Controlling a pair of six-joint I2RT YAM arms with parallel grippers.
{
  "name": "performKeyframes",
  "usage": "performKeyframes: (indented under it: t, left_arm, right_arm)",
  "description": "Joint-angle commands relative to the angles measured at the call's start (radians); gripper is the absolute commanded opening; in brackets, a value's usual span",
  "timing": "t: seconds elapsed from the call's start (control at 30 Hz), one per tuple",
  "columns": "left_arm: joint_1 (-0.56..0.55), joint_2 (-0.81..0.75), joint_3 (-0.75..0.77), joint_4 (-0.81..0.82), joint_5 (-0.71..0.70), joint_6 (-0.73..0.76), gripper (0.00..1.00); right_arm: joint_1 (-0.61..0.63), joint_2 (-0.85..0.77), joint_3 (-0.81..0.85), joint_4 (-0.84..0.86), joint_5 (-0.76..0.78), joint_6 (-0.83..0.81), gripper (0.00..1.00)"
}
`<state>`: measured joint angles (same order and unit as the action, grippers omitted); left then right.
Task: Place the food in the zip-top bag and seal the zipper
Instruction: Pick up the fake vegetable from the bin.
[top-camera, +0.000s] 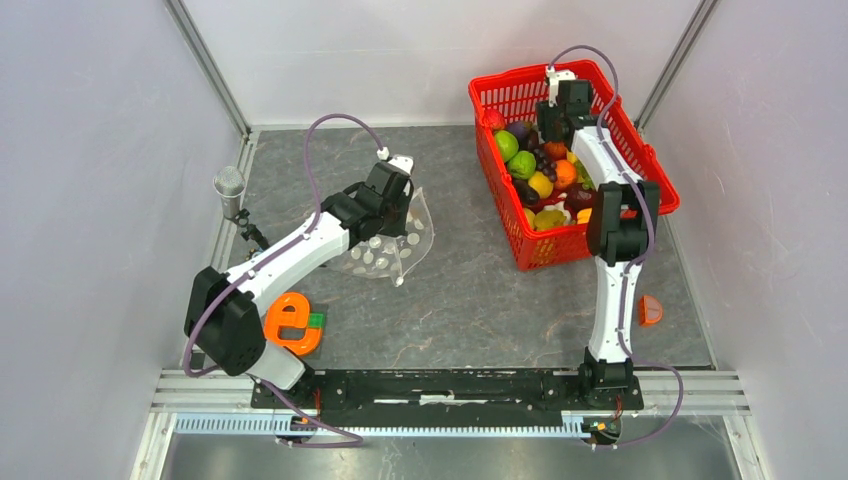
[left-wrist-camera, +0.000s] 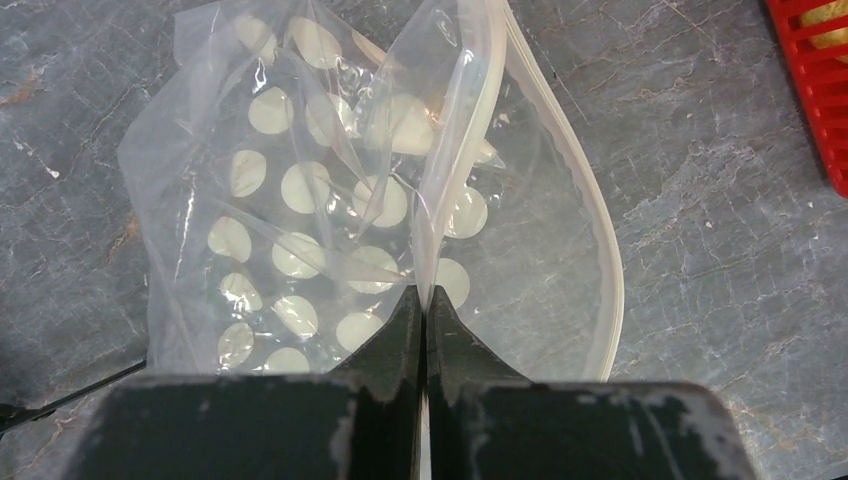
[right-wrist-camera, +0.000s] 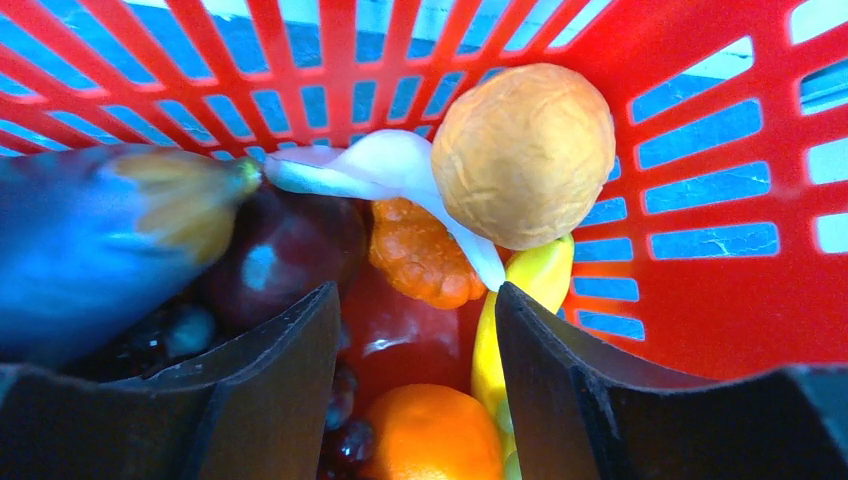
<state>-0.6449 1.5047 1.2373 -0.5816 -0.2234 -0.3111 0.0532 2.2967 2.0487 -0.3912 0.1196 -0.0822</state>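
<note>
Left hand (left-wrist-camera: 425, 300) clamped on zip-top bag (left-wrist-camera: 300, 200) lip, propping mouth open toward basket (top-camera: 497, 150) at 3 o'clock. Right hand (right-wrist-camera: 415, 310) open over the food there; grip: empty.

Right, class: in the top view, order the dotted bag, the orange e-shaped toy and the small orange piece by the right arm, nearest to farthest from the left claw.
1. zip-top bag: pinched in the left claw, left of centre.
2. orange e-shaped toy: near-left, toward the front edge.
3. small orange piece: far over on the right side.
</note>
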Motion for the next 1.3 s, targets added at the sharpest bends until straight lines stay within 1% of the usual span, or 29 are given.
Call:
performKeyframes:
  t: [0.0, 0.13, 0.23, 0.33, 0.4, 0.47, 0.53, 0.57, 0.6, 0.63, 0.67, 0.73, 0.77, 0.8, 0.87, 1.17, 1.27]
  left_arm:
    - [0.015, -0.048, -0.012, 0.048, 0.027, -0.002, 0.02]
    - [0.022, -0.049, -0.015, 0.056, 0.040, 0.000, 0.02]
    - [0.025, -0.051, -0.018, 0.055, 0.044, 0.000, 0.02]
    - [0.026, -0.057, -0.026, 0.055, 0.042, 0.000, 0.02]
    - [0.028, -0.059, -0.030, 0.058, 0.042, 0.000, 0.02]
    - [0.030, -0.058, -0.028, 0.058, 0.044, 0.001, 0.02]
    - [0.031, -0.061, -0.030, 0.060, 0.043, 0.000, 0.02]
    - [0.031, -0.061, -0.030, 0.061, 0.045, 0.001, 0.02]
    - [0.031, -0.060, -0.030, 0.061, 0.048, 0.000, 0.02]
    - [0.031, -0.060, -0.030, 0.060, 0.049, 0.002, 0.02]
    - [0.031, -0.062, -0.032, 0.060, 0.050, 0.000, 0.02]
    - [0.031, -0.066, -0.035, 0.061, 0.049, 0.000, 0.02]
    - [0.031, -0.069, -0.036, 0.060, 0.049, 0.000, 0.02]
    - [0.031, -0.072, -0.040, 0.061, 0.049, 0.000, 0.02]
    - [0.032, -0.079, -0.044, 0.063, 0.048, 0.000, 0.02]
    - [0.033, -0.100, -0.048, 0.063, 0.061, -0.003, 0.02]
    - [0.032, -0.104, -0.048, 0.063, 0.068, -0.003, 0.02]
  right_arm:
    - [-0.001, 0.019, 0.035, 0.025, 0.078, -0.053, 0.64]
    - [-0.005, 0.080, 0.073, 0.007, 0.051, -0.051, 0.63]
    - [-0.007, 0.090, 0.018, 0.073, 0.050, -0.049, 0.64]
    - [-0.006, 0.106, 0.019, 0.083, 0.035, -0.051, 0.67]
    - [-0.007, 0.107, -0.003, 0.128, 0.043, -0.050, 0.63]
    - [-0.008, 0.112, 0.004, 0.136, 0.036, -0.056, 0.54]
    - [-0.010, 0.094, -0.020, 0.176, 0.030, -0.043, 0.40]
    - [-0.011, 0.081, -0.032, 0.191, 0.012, -0.039, 0.30]
    - [-0.012, 0.068, -0.041, 0.202, 0.000, -0.038, 0.23]
    - [-0.011, 0.052, -0.051, 0.218, 0.000, -0.033, 0.19]
    - [-0.013, 0.037, -0.065, 0.231, 0.001, -0.028, 0.12]
    - [-0.015, 0.000, -0.083, 0.244, -0.003, -0.018, 0.07]
    - [-0.014, -0.025, -0.104, 0.255, -0.013, -0.012, 0.02]
    - [-0.014, -0.048, -0.123, 0.268, -0.024, -0.006, 0.00]
    - [-0.015, -0.108, -0.176, 0.295, -0.045, 0.009, 0.00]
    - [-0.016, -0.381, -0.476, 0.429, -0.040, 0.070, 0.00]
    - [-0.016, -0.441, -0.517, 0.414, -0.032, 0.079, 0.00]
